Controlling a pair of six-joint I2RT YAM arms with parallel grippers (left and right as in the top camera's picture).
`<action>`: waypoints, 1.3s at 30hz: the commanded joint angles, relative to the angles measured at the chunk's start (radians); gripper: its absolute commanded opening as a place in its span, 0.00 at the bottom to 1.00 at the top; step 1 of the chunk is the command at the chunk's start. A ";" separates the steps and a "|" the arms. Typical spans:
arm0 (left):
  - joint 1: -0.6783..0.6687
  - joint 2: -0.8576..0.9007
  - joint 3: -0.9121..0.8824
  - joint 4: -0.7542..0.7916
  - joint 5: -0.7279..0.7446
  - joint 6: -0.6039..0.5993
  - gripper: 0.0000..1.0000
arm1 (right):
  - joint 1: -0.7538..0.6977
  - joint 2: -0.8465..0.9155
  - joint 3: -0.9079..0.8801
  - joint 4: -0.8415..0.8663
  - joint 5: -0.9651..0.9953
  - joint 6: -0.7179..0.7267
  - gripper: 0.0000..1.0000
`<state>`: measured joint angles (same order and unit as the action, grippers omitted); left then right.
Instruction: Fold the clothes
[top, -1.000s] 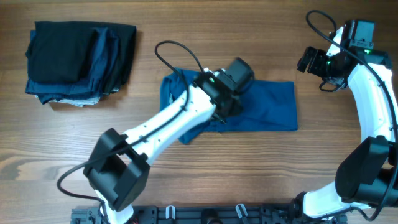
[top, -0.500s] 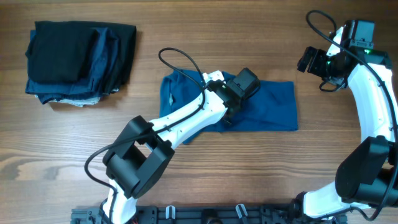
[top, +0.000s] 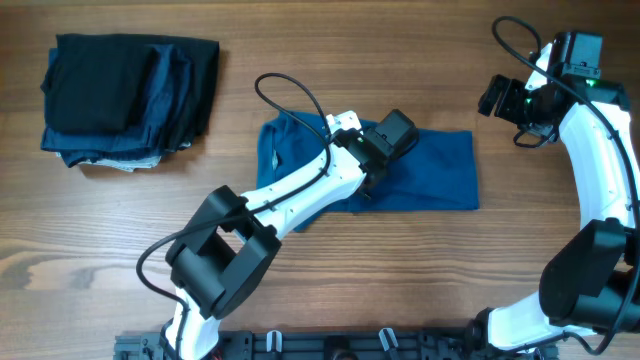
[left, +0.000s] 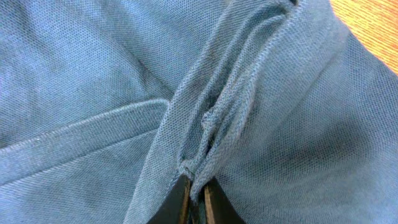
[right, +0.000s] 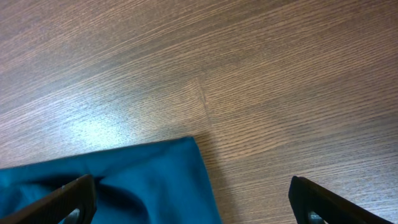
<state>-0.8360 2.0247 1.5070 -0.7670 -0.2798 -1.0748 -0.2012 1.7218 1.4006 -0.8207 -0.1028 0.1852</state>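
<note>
The clothes, one blue polo shirt (top: 440, 168), lie partly folded across the middle of the table. My left gripper (top: 368, 182) is pressed down on the shirt's middle, and in the left wrist view that gripper (left: 196, 200) is shut on a raised fold with a stitched hem of the shirt (left: 93, 93). My right gripper (top: 497, 97) hangs above the table off the shirt's far right corner. The right wrist view has this gripper (right: 194, 202) wide open with nothing between its fingers, over the shirt's corner (right: 146, 180).
A stack of folded black and dark navy garments (top: 125, 95) sits at the far left. Bare wooden table (top: 400, 270) surrounds the shirt. The left arm's cable (top: 285, 85) loops above the shirt's left end.
The left arm has moved down onto the shirt, and its jaws have closed onto the fold of fabric. The right arm has not moved.
</note>
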 joint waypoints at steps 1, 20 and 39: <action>0.003 -0.068 -0.007 -0.007 -0.029 0.021 0.32 | 0.001 0.008 0.005 0.005 0.017 -0.002 1.00; 0.002 -0.045 -0.008 -0.007 0.006 0.020 0.39 | 0.001 0.008 0.005 0.005 0.017 -0.002 1.00; 0.001 -0.043 -0.023 -0.026 0.029 0.020 0.45 | 0.001 0.008 0.005 0.005 0.017 -0.002 1.00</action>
<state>-0.8360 1.9820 1.5009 -0.7887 -0.2558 -1.0554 -0.2012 1.7218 1.4006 -0.8207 -0.1028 0.1852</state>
